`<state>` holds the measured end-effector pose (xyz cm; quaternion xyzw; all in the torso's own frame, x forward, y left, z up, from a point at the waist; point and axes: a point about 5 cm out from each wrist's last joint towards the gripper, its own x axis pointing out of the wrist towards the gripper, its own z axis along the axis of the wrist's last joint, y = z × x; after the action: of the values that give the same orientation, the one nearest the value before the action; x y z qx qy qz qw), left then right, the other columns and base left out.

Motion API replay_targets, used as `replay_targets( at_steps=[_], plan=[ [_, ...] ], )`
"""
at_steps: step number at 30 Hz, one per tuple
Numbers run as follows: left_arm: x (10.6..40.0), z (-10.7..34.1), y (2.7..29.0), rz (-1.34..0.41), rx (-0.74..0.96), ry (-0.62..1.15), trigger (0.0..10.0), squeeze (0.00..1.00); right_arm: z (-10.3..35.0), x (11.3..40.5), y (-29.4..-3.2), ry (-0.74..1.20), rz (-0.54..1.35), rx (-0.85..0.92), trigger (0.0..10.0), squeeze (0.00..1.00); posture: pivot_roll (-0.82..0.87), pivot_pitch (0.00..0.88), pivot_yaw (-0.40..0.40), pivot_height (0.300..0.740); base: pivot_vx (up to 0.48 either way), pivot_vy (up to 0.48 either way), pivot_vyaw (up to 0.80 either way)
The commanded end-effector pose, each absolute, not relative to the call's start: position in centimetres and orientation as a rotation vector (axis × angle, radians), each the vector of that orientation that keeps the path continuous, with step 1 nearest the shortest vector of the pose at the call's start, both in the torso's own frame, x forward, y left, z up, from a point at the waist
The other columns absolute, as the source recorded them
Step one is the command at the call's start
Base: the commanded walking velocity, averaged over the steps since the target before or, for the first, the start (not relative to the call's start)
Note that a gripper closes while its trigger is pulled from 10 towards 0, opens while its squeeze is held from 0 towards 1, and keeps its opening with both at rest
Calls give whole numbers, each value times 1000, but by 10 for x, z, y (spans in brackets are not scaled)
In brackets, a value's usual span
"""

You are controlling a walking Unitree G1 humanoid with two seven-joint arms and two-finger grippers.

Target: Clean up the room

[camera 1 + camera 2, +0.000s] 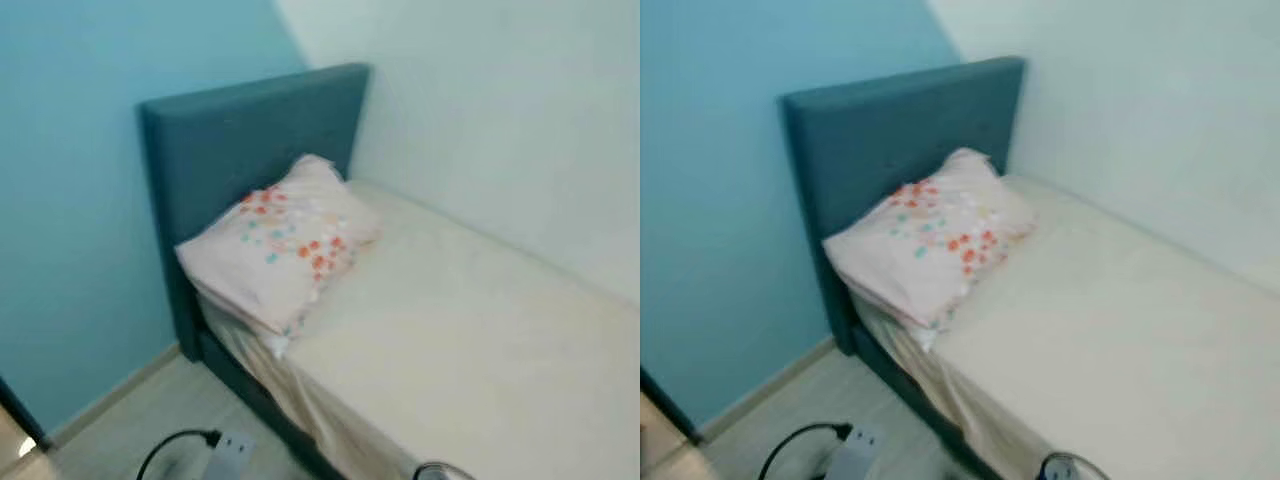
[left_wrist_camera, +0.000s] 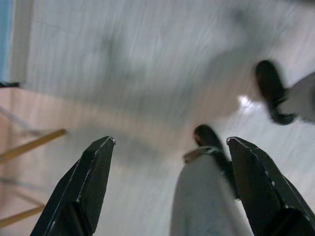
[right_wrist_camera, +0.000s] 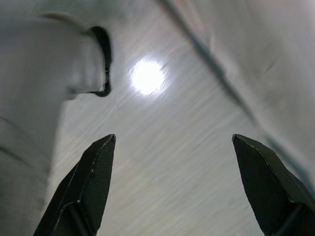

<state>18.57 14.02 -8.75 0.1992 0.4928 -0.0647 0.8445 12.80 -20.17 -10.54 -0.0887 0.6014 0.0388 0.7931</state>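
Pillow [image 1: 285, 245] lies against the bed's [image 1: 480, 350] teal headboard [image 1: 240, 140]; my left end effector [image 2: 170, 147] and right end effector [image 3: 174, 142] hang released over the floor [image 3: 172, 196].

Both wrist views smeared w/ motion blur. Floor [image 2: 147, 59] streaked in left wrist view; grey leg [image 2: 202, 196] there cut off by frame edge. Bed [image 1: 480, 350] runs off frame at right & bottom in head views. Black cable [image 1: 170, 448] & white plug block [image 1: 232, 448] cut at bottom edge. Dark round item [image 1: 443, 471] at bottom edge: can't tell what.
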Motion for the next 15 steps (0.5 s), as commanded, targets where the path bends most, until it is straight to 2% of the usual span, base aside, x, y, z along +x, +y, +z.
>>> replay_targets(
  at_steps=[1,15],
  plan=[
    [186,-87,138,-154,426,1042,10000,0,-104,131,-206,1283,74,-199,10000,0,-35,0,-68,740,0,0,-775],
    [184,-89,136,-163,398,1069,10000,0,-104,127,-210,1291,83,-214,10000,0,-39,0,-74,740,0,0,-778]
  ],
)
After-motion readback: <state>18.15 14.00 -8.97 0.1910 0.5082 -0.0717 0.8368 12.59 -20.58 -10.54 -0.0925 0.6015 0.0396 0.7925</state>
